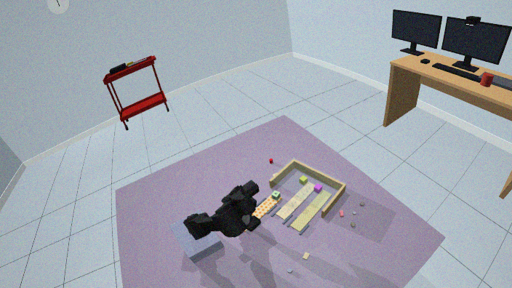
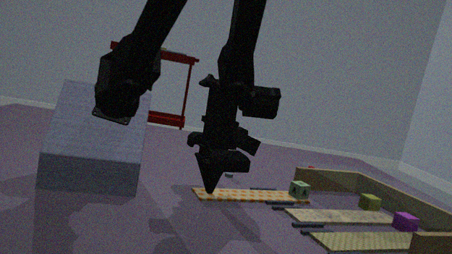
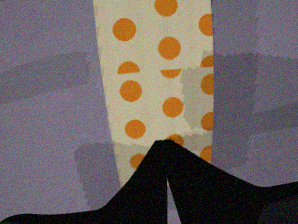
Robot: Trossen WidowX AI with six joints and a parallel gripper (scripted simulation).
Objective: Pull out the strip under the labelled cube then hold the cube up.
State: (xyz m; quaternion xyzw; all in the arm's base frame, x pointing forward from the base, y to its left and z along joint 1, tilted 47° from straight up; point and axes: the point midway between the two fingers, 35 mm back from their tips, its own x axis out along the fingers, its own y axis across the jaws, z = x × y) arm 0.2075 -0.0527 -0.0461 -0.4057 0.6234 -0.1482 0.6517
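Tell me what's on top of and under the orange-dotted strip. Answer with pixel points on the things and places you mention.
The green labelled cube (image 1: 276, 195) (image 2: 299, 190) sits on the orange-dotted strip (image 1: 266, 207) (image 2: 249, 195) (image 3: 150, 50), near its far end. Whatever lies directly beneath the strip is covered and can't be seen.

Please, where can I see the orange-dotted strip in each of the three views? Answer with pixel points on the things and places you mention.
Top: below centre, right beside the pincer (image 1: 251, 226).
Exterior: low centre, under the pincer (image 2: 210, 192).
Wrist: upper middle, running down to the pincer (image 3: 164, 142).
Shared landmark: the strip's orange dots (image 1: 266, 206) (image 2: 243, 193) (image 3: 169, 48).

Pale green cube (image 1: 276, 195) (image 2: 299, 190) marked with dark letters, upright on the far end of a flat orange-dotted cream strip (image 1: 266, 207) (image 2: 245, 195) (image 3: 150, 107)
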